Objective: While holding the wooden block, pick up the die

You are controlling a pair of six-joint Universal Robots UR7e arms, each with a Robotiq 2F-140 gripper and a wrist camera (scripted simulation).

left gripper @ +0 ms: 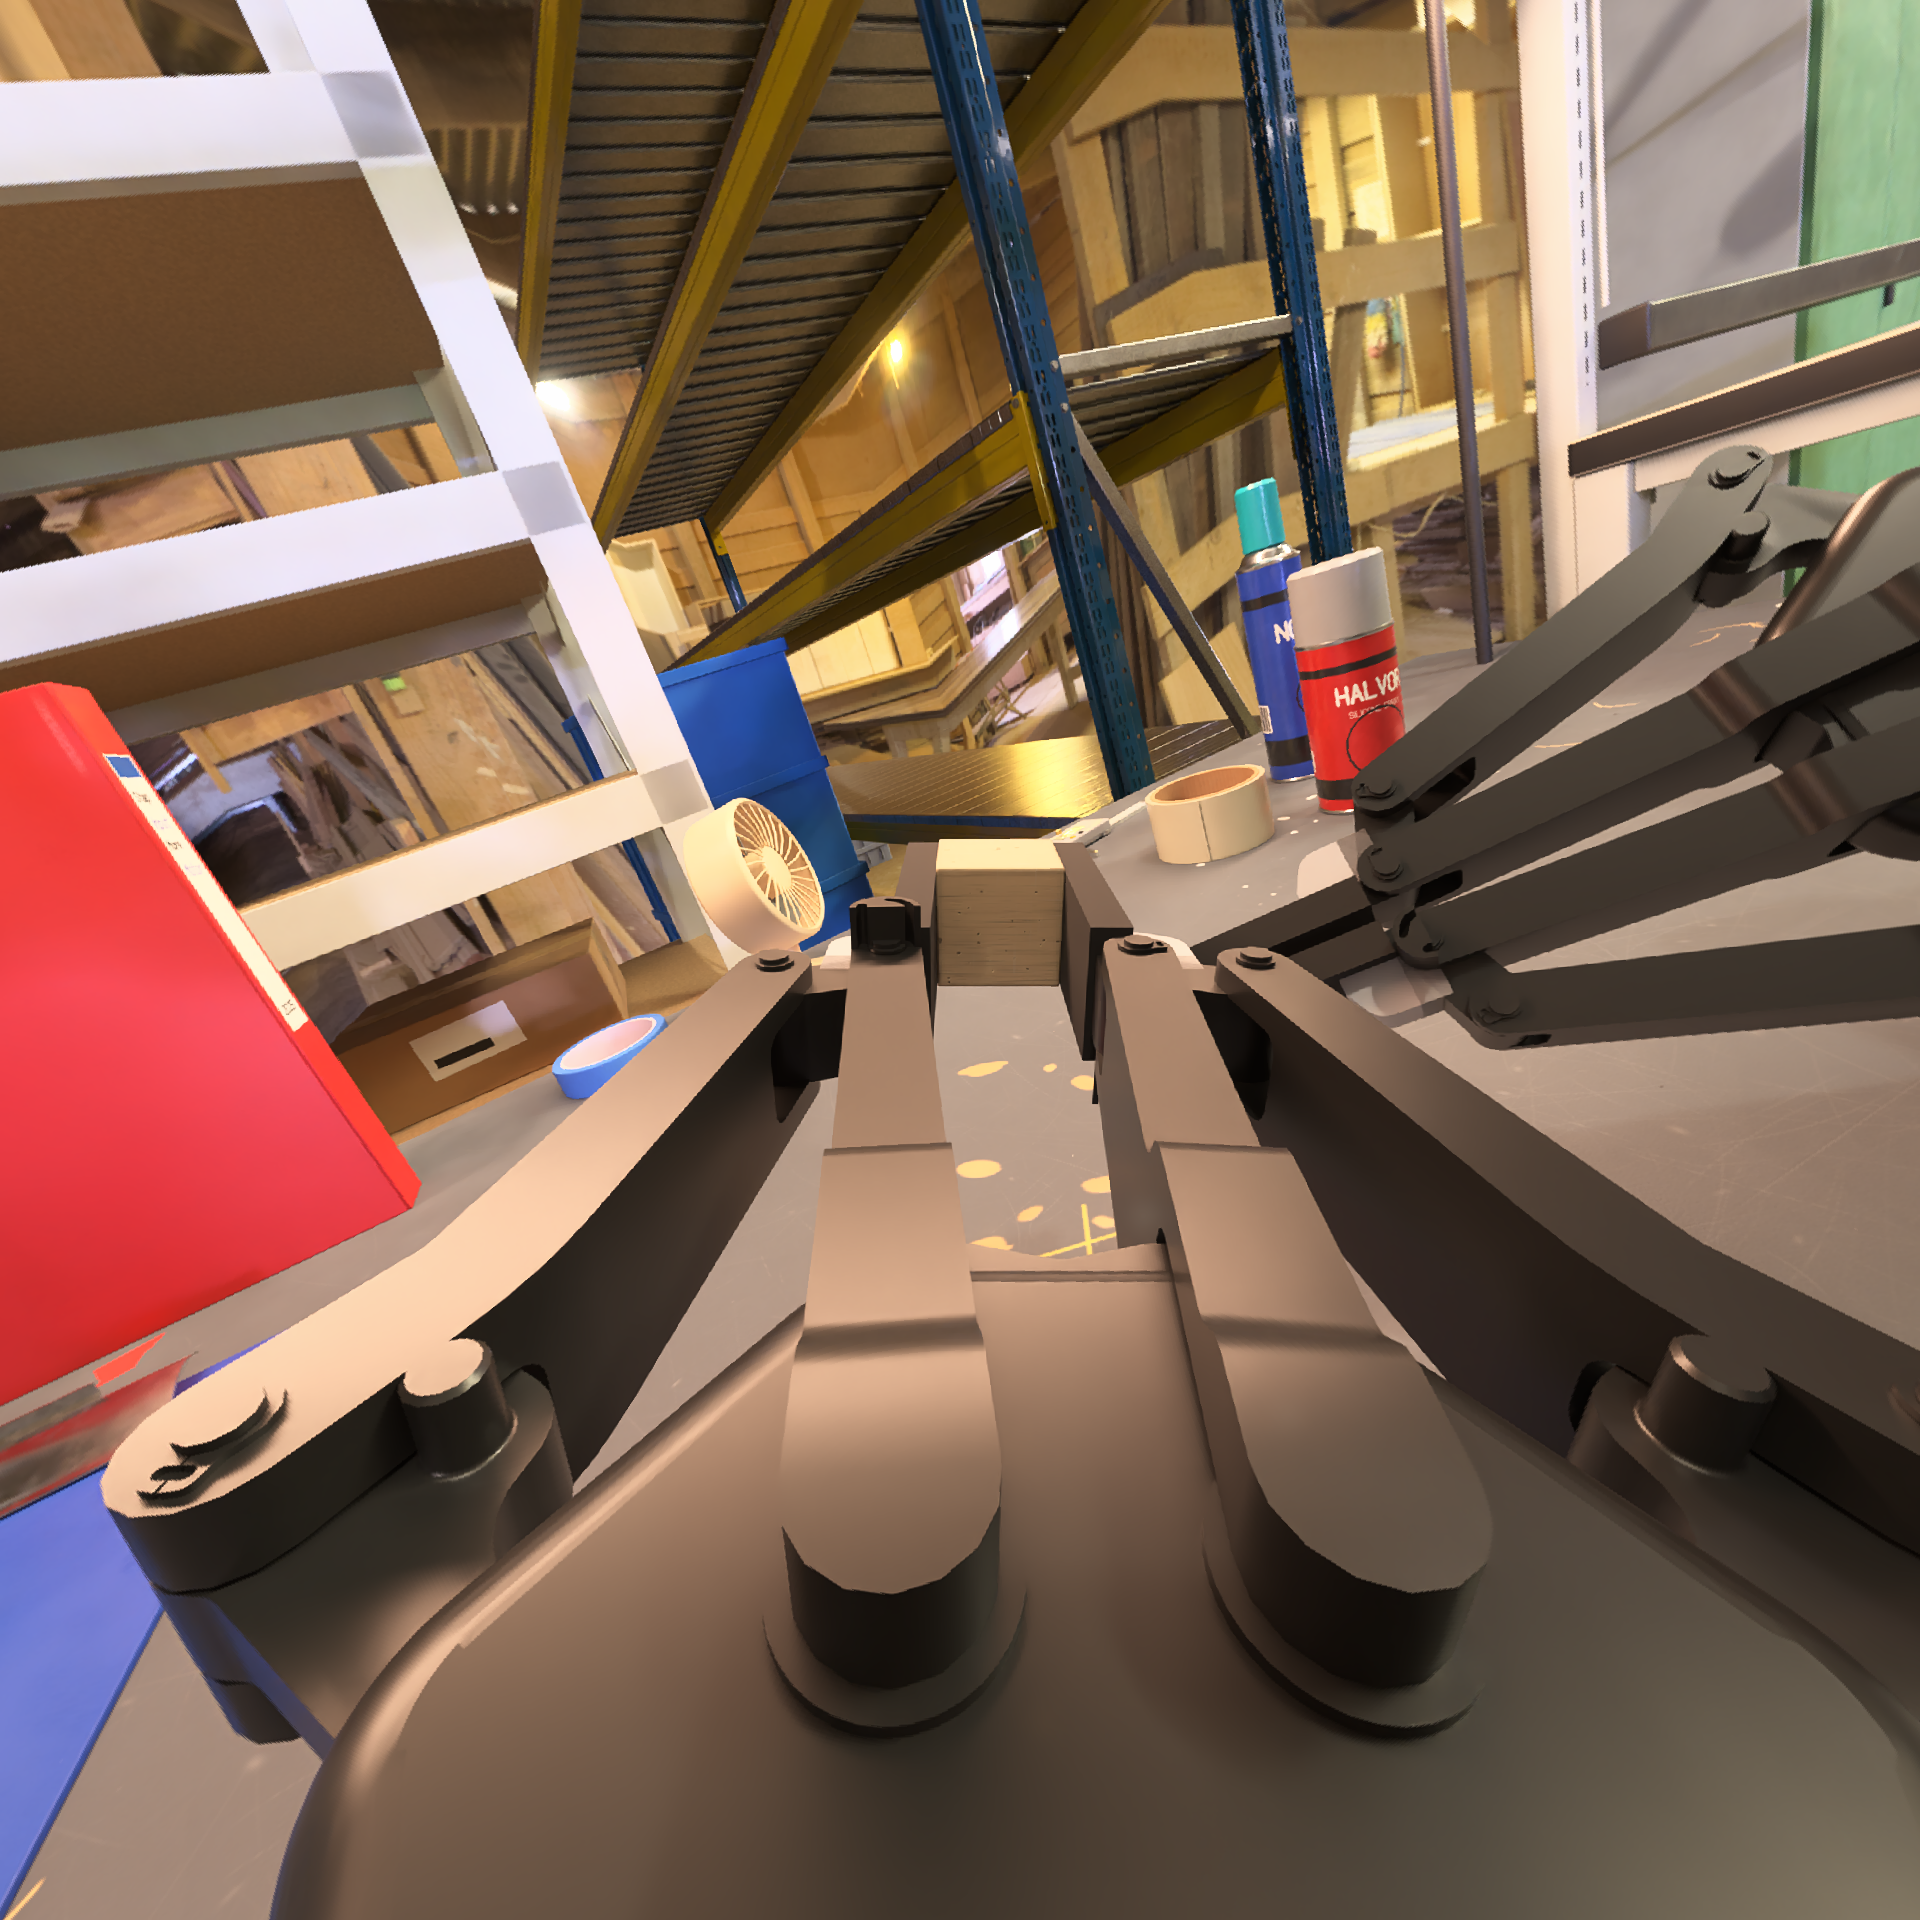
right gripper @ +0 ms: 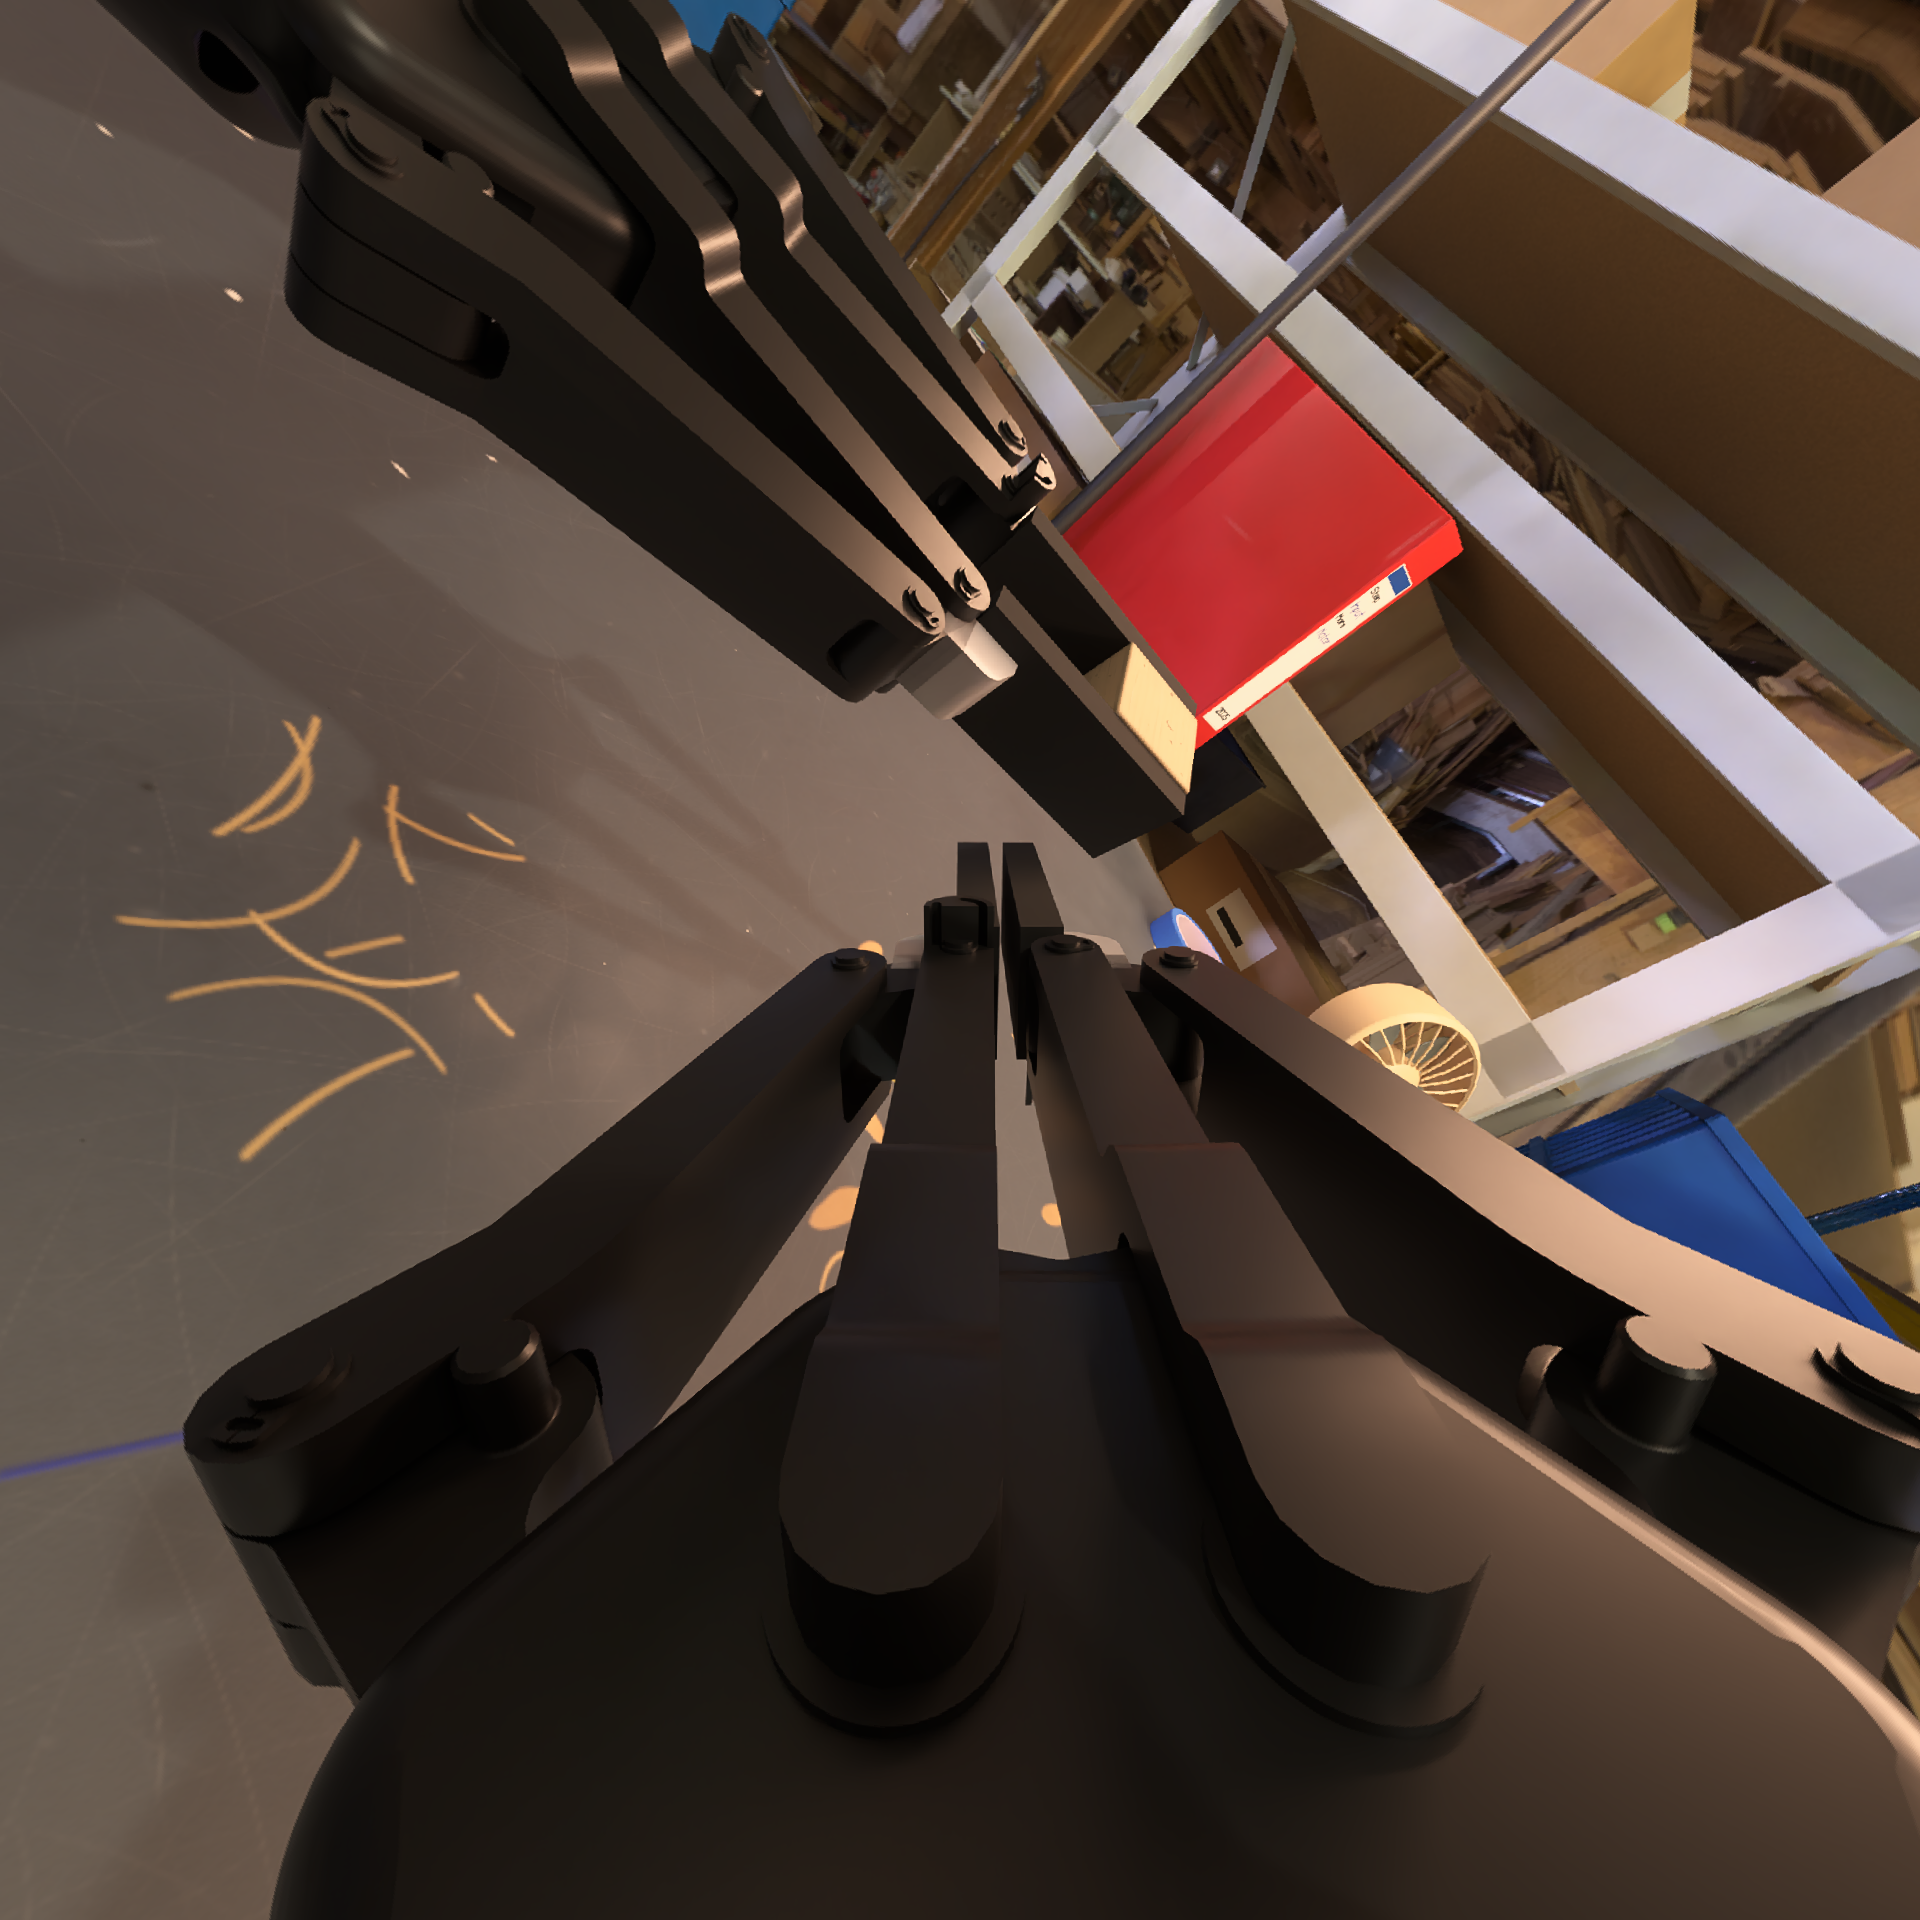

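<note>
The left gripper (left gripper: pixel 997 914) has its jaws closed on the pale, square-cut wooden block (left gripper: pixel 1000 912), one pad flat against each side face. The block is held clear above the grey, paint-flecked surface (left gripper: pixel 1018 1132).

In the right wrist view the right gripper (right gripper: pixel 995 883) has its jaws drawn together until only a thin slit separates the pads; nothing is visible between them. Whether a small object is pinched there cannot be told. The die cannot be made out in either view.

The two grippers stand near each other. In the right wrist view the left gripper (right gripper: pixel 1143 727) appears just beyond the right fingertips, with the wooden block (right gripper: pixel 1153 712) showing between its pads.

Beyond the grippers, on the surface:
- a roll of blue tape (left gripper: pixel 608 1051) to the left;
- a round cream-coloured fan (left gripper: pixel 764 873) next to the block in the left wrist view;
- a roll of beige masking tape (left gripper: pixel 1210 812) to the right;
- a red spray can with a grey cap (left gripper: pixel 1345 675), and a blue spray can with a teal cap (left gripper: pixel 1270 623) touching or just beside it.

A red binder with a white spine label (left gripper: pixel 145 1018) stands tilted at the far left. Behind it is a white-framed shelf unit (left gripper: pixel 499 488), with a blue plastic drum (left gripper: pixel 758 727) farther back.
</note>
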